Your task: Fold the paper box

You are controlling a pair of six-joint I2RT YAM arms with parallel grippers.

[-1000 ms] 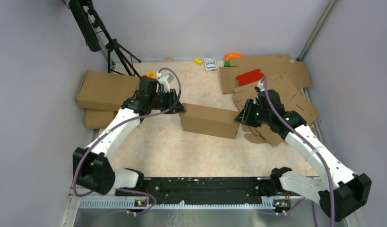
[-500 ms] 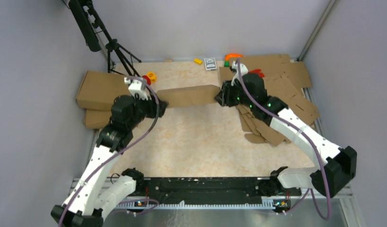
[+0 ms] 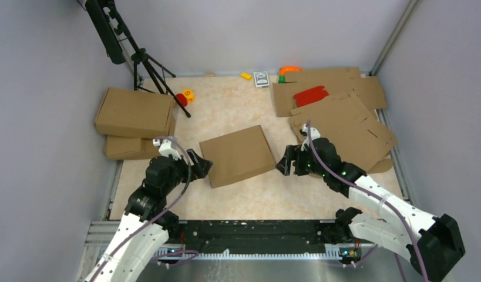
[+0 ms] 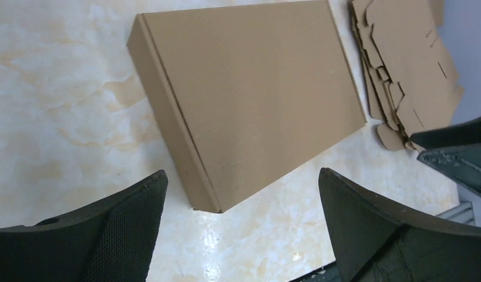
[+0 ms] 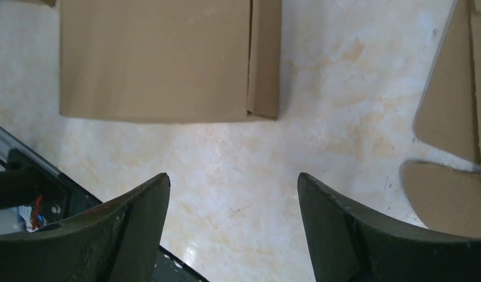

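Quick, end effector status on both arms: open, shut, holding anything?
Left end effector: open, holding nothing; the paper box lies free.
Right end effector: open, holding nothing.

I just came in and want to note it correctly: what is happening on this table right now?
Two robot arms are working on a paper box. It lies closed and flat in the middle of the table. The left gripper and the right gripper stand open at its two sides, and neither holds it. A heap of flat cardboard sheets lies at the far right.
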